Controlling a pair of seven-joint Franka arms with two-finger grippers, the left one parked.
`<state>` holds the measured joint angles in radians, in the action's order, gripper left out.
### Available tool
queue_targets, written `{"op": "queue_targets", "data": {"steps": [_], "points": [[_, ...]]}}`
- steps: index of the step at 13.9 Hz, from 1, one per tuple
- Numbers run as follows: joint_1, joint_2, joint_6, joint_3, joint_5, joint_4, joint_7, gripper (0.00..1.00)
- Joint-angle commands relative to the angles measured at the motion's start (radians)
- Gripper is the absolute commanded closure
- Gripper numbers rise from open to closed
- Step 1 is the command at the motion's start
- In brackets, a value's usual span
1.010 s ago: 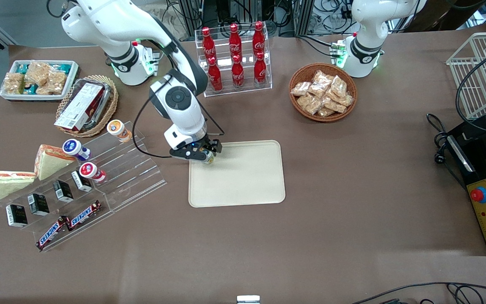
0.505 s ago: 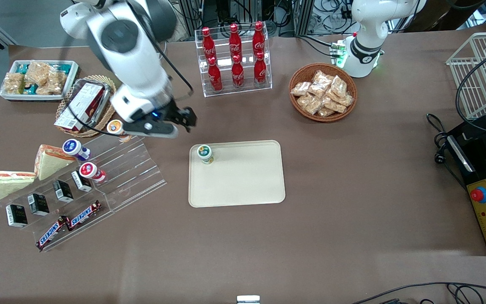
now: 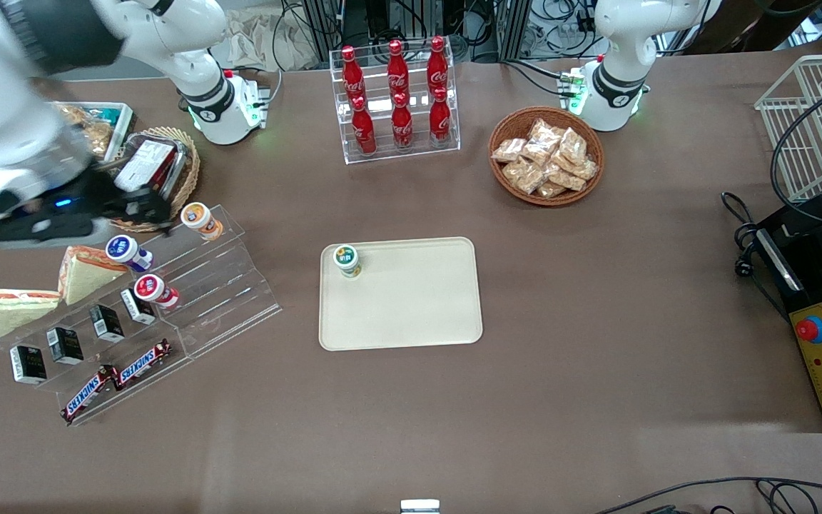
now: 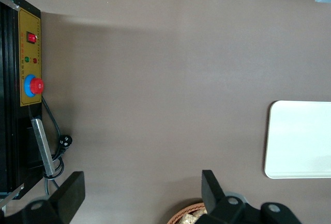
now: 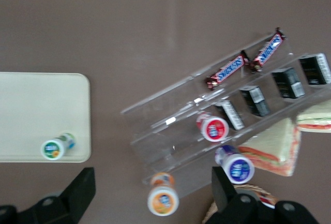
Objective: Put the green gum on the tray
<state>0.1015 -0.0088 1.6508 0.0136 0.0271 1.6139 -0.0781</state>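
Green gum on the tray, pincer well apart.
The green gum (image 3: pixel 347 260) stands upright in a corner of the tray (image 3: pixel 411 314), near the clear stepped rack (image 3: pixel 218 293). The pincer (image 3: pixel 141 207) hangs released above the wicker basket (image 3: pixel 186 175), holding nothing.

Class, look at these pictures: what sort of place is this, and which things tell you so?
Probably a robotics lab staged as a snack shop: cola bottles in a clear rack, a stepped display, the green gum on the tray. The hand, open, hangs above that display.
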Motion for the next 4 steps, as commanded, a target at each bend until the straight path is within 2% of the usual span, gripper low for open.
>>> {"op": "queue_targets", "data": {"steps": [1,4], "points": [[-0.002,-0.034,-0.009,-0.09,-0.031,0.044,0.141,0.0],[-0.043,-0.022,-0.014,-0.087,-0.033,0.011,0.181,0.0]]}}
